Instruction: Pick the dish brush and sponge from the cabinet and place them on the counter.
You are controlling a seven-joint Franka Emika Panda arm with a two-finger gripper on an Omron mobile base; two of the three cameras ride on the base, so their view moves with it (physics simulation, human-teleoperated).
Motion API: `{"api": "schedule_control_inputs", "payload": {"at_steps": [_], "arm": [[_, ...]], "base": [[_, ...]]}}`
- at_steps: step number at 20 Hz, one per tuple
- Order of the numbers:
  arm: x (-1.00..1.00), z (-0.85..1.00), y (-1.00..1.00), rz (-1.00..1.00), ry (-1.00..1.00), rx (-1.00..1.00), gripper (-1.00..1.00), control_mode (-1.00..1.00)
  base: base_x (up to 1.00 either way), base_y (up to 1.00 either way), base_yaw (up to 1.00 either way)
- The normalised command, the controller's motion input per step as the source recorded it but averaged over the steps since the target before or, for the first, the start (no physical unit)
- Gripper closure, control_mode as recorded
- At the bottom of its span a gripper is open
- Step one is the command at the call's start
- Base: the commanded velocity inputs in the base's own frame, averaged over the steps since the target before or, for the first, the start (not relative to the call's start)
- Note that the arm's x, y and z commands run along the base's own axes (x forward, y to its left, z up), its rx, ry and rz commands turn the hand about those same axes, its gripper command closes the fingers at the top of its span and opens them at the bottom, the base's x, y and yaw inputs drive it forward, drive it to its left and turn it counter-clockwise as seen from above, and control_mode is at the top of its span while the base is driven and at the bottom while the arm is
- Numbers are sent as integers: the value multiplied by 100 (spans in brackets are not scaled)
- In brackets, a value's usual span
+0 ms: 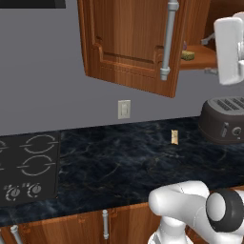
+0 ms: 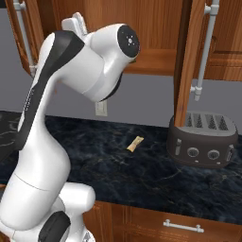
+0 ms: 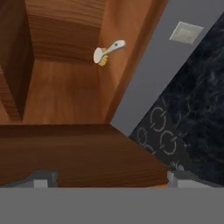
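Claw (image 3: 107,177): you are holding it spread wide and empty, facing into the cabinet (image 3: 65,87).
Dish brush (image 3: 107,51): lying deep on the cabinet shelf, awaiting pickup.
Sponge (image 2: 135,143): resting on the worktop (image 2: 142,175), below the cabinet.

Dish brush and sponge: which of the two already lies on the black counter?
The sponge: the small tan block lying on the counter. The dish brush, with its white handle, is inside the cabinet.

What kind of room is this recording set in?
A rendered home kitchen, by the look of it: a stovetop with ring burners, a toaster on the black counter, and wooden wall cabinets.
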Motion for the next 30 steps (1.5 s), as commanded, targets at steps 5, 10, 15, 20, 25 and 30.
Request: {"api": "schedule_control_inputs", "payload": {"at_steps": [5,10,15,20,25,30], "arm": [[7,-14,15,9,4,12,-100,-100],[13,-6,0,16,4,13,-100,-100],[13,3,0,19,3,6,-100,-100],[27,0,0,20,6,4,-100,-100],[13,0,3,19,3,2,-100,-100],[13,0,13,12,1,0,-100,-100]], "base": [[0,0,0],[0,0,0],[0,0,0],[0,0,0],[0,0,0],[0,0,0]]}}
